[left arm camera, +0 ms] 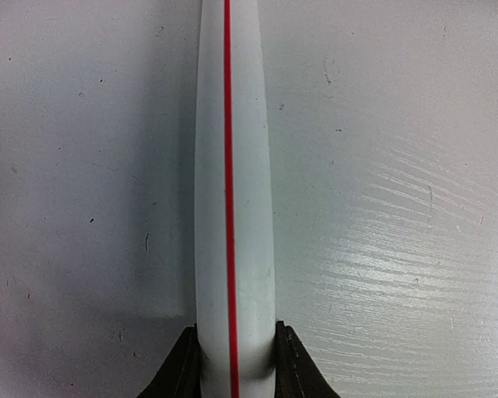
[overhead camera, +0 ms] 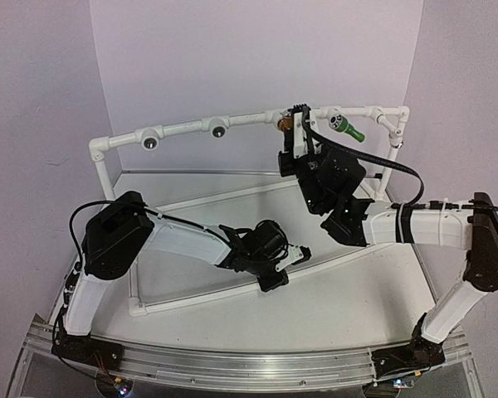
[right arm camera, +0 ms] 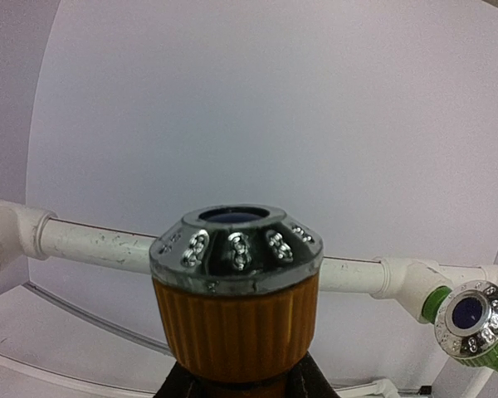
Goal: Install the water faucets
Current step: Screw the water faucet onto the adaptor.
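The yellow-orange water faucet (right arm camera: 236, 319), ribbed with a chrome cap, sits between my right gripper's (right arm camera: 241, 380) jaws, which are shut on its base. From above, that gripper (overhead camera: 295, 133) holds the faucet (overhead camera: 285, 124) against the top bar of the white pipe frame (overhead camera: 183, 128). How deep it sits in the bar is hidden. The green faucet (overhead camera: 347, 128) (right arm camera: 475, 325) sticks out of the same bar just to the right. My left gripper (overhead camera: 295, 254) (left arm camera: 235, 369) is shut on the frame's lower white pipe (left arm camera: 249, 207), which carries a red line.
Two dark round sockets (overhead camera: 151, 142) (overhead camera: 218, 129) face forward on the top bar's left half. Lilac walls stand close behind the frame and to both sides. A metal rail (overhead camera: 249, 365) runs along the table's near edge by the arm bases.
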Robot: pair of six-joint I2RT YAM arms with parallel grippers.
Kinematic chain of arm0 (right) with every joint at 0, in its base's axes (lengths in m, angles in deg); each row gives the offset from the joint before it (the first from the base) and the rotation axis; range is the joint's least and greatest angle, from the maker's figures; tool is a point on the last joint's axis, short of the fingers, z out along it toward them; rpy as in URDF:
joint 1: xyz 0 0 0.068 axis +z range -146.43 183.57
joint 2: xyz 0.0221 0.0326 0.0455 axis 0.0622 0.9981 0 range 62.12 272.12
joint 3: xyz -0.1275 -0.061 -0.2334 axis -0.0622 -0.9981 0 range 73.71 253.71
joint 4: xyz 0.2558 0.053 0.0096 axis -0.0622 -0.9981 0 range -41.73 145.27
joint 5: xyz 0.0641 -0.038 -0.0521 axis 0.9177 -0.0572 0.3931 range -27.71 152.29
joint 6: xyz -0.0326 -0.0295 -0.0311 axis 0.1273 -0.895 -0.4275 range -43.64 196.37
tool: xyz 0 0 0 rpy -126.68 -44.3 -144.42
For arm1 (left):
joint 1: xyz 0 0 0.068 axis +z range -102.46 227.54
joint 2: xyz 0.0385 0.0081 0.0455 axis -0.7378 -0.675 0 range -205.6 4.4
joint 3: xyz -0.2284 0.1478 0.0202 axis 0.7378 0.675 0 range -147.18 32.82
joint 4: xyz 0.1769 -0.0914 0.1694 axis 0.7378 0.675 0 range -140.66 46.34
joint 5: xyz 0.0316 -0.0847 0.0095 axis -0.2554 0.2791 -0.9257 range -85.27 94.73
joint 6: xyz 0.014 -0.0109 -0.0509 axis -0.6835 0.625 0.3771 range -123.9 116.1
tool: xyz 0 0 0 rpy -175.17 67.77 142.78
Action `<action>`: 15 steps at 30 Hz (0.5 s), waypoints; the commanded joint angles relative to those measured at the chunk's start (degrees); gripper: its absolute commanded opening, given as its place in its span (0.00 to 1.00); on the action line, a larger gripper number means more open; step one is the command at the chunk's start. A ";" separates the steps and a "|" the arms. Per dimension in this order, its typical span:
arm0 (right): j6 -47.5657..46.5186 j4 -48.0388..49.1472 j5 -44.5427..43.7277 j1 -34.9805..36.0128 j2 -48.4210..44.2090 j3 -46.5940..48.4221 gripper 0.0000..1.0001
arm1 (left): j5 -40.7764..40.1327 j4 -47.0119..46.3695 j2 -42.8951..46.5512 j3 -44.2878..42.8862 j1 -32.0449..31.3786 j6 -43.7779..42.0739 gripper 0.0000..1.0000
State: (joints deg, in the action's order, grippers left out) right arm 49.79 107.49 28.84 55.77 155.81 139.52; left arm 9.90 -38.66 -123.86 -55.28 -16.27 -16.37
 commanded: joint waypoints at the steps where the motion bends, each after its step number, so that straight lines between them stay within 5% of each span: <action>1: 5.18 -1.19 -8.53 -2.76 1.39 3.08 0.00 | 6.22 9.00 -4.27 1.32 -3.77 -5.73 0.00; 15: 12.93 -3.73 -10.13 -2.70 1.87 5.24 0.00 | 6.67 9.18 -4.55 0.96 -3.83 -5.75 0.00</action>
State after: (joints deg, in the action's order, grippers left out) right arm 59.39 104.71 26.33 55.97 156.23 141.58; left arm 9.65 -38.72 -123.96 -55.36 -16.27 -16.45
